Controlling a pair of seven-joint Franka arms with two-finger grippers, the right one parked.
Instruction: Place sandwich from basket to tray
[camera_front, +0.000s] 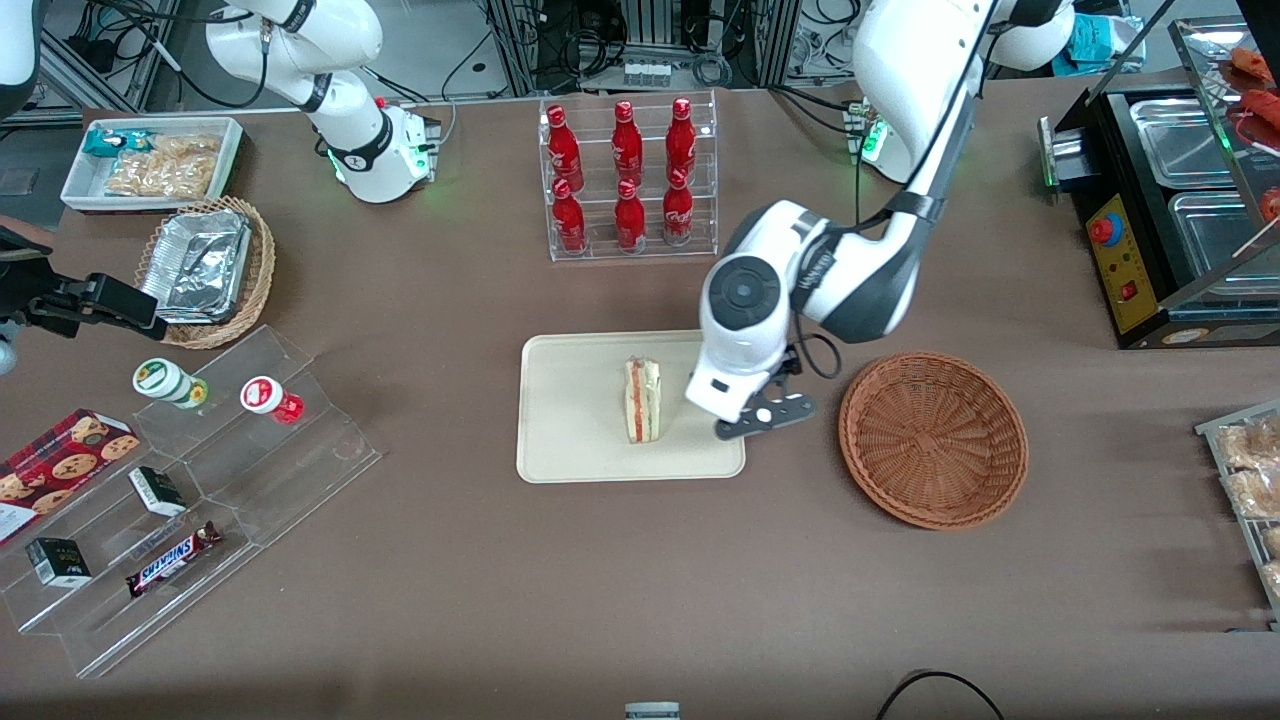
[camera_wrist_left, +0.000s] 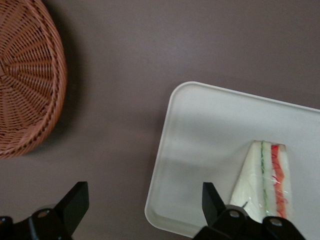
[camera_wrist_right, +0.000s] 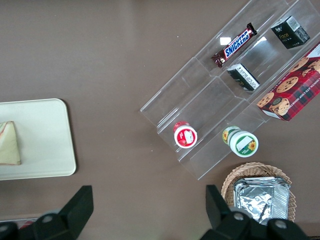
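Observation:
The sandwich (camera_front: 642, 400) (camera_wrist_left: 265, 186) (camera_wrist_right: 9, 144), a pale bread wedge with red, orange and green layers, lies on the cream tray (camera_front: 570, 440) (camera_wrist_left: 210, 135) (camera_wrist_right: 45, 135). The reddish-brown wicker basket (camera_front: 932, 438) (camera_wrist_left: 25, 75) stands beside the tray, toward the working arm's end, with nothing in it. My gripper (camera_front: 745, 415) (camera_wrist_left: 145, 202) hangs open above the tray's edge nearest the basket, over the tray corner and the bare table. Its fingers hold nothing and the sandwich lies well below them, off to one side.
A clear rack of red bottles (camera_front: 628, 175) stands farther from the front camera than the tray. A stepped acrylic stand with snacks (camera_front: 170, 500) and a tan basket of foil containers (camera_front: 205, 268) lie toward the parked arm's end. A black warmer (camera_front: 1160, 200) stands toward the working arm's end.

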